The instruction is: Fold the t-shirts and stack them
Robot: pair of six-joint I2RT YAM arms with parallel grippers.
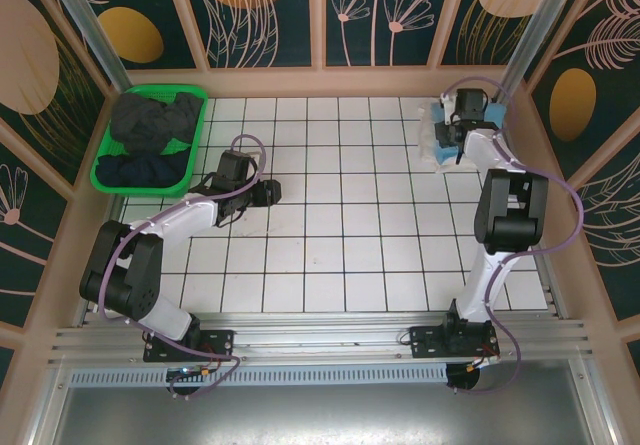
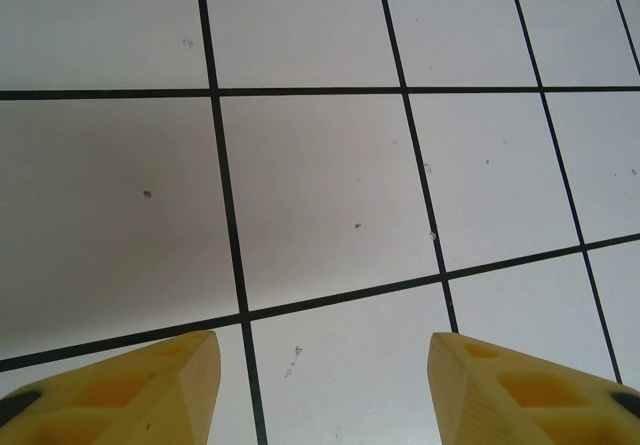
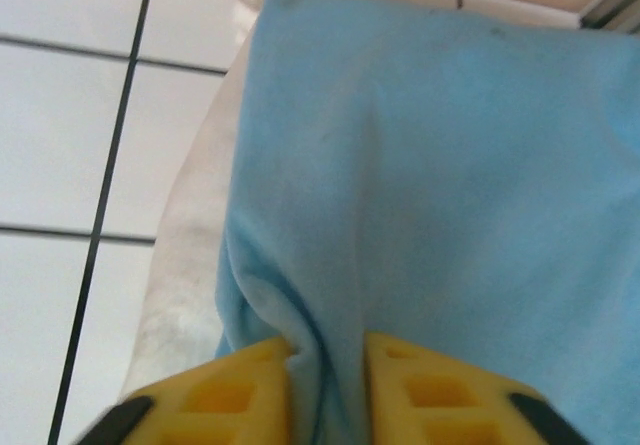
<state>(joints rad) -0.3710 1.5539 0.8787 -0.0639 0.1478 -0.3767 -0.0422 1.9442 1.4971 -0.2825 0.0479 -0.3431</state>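
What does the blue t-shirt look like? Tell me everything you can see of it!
The blue t-shirt is light sky-blue, soft and matte like cotton, with no print on the part that shows. It lies at the far right corner of the table, with soft creases. It rests on a white cloth that sticks out along its edge. The right gripper pinches a raised fold of it between its yellow fingers.
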